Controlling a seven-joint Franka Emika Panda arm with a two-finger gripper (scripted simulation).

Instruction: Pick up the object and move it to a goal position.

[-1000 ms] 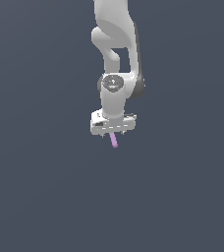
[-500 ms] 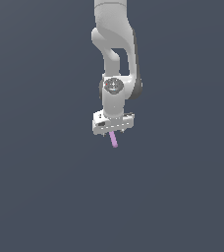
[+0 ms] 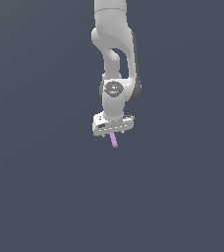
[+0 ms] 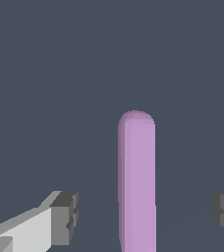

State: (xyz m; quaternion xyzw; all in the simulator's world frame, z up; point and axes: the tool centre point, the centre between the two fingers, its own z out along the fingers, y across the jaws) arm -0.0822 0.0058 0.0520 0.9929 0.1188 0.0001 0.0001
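Exterior view: over the last second the arm moved slightly down, peg (image 3: 114, 140) still lying under the gripper (image 3: 112, 134). Wrist view shows fingers (image 4: 65, 216) apart, not touching it; it is not held.

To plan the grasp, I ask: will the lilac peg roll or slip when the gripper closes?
The peg looks round and smooth, so it probably rolls if pushed sideways. It seems rigid, showing no bend. The gripper is open, its fingers apart from the peg on both sides, so a centred squeeze should hold it.
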